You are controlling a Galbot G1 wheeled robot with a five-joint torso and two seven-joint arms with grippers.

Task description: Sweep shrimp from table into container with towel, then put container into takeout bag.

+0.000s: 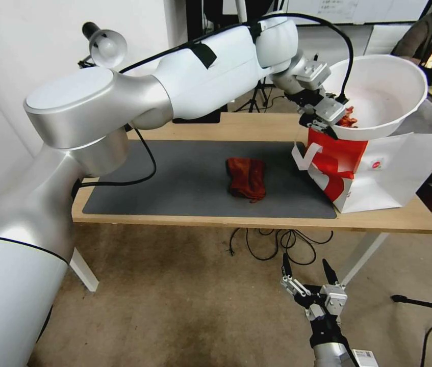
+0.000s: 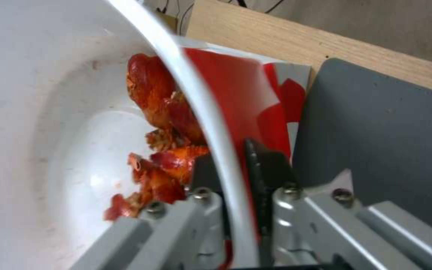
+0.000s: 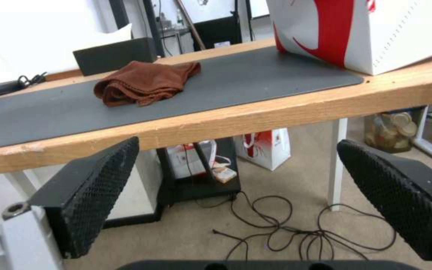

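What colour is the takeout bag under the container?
The takeout bag is white with red swooping shapes and a small red logo; clearest in the head view.

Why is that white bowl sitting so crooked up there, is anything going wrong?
The container is tilted steeply above the takeout bag, held by its rim in the left gripper. The shrimp have slid against its lower wall but stay inside. The towel lies crumpled on the table.

- long light-wood table (image 1: pixel 256 220) on white legs
- large dark grey mat (image 1: pixel 185 183) lying flat on it
- crumpled rust-brown towel (image 1: pixel 246 177) on the mat
- red-and-white paper takeout bag (image 1: pixel 379 173) standing at the mat's right end
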